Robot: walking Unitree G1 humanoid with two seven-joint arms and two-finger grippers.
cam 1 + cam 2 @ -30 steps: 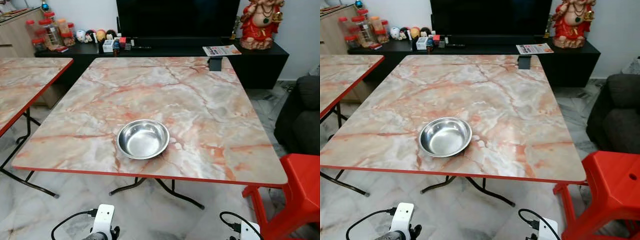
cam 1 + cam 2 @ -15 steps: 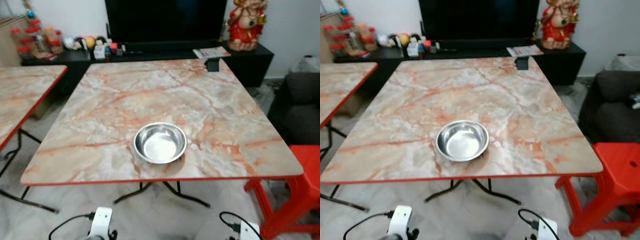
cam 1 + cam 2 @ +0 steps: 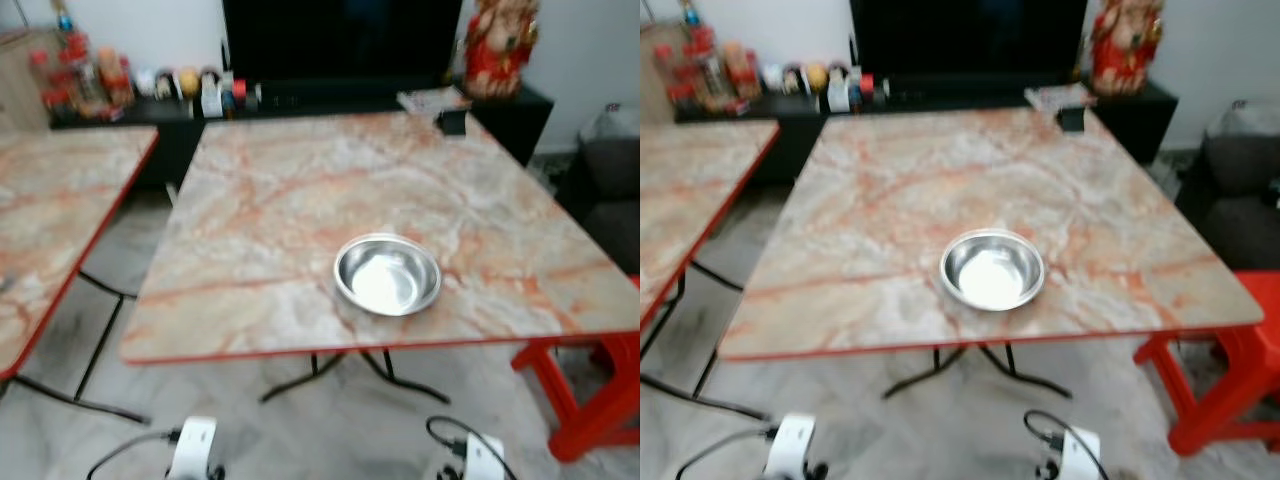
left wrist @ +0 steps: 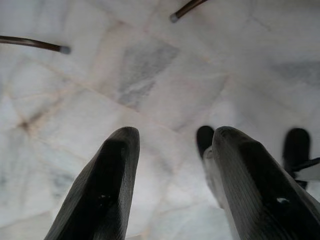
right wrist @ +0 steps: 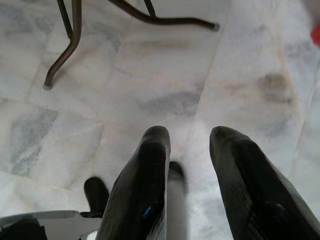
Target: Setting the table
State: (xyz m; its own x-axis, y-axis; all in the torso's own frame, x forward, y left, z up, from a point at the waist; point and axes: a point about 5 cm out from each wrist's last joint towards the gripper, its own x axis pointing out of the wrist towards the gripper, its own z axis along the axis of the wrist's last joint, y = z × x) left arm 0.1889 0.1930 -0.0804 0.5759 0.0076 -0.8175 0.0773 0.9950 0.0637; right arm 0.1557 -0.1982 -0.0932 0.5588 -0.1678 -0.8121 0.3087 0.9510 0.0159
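A marble-patterned folding table point(image 3: 300, 200) with a red edge stands in a living room, and on it sits one steel bowl point(image 3: 387, 276), near the front edge and a little right of the middle. The bowl rests flat on its base with its mouth facing straight up, empty and shining. Being round, it has no long axis and points no particular way; its only direction is upward. That spot by the near edge reads as a place setting, within easy reach of whoever sits there, though that is a guess from the layout.

Both arms hang low in front of the table, well apart from the bowl. The left gripper point(image 4: 172, 165) points down at the pale marble floor point(image 4: 150, 90), its two black fingers spread with nothing between them. The right gripper point(image 5: 187, 160) hangs the same way, fingers parted and empty, with the table's dark metal legs point(image 5: 70, 40) on the floor beyond it.

A red plastic stool point(image 3: 600, 390) stands at the table's right corner, and a second marble table point(image 3: 50, 220) sits to the left. The head views are slightly blurred
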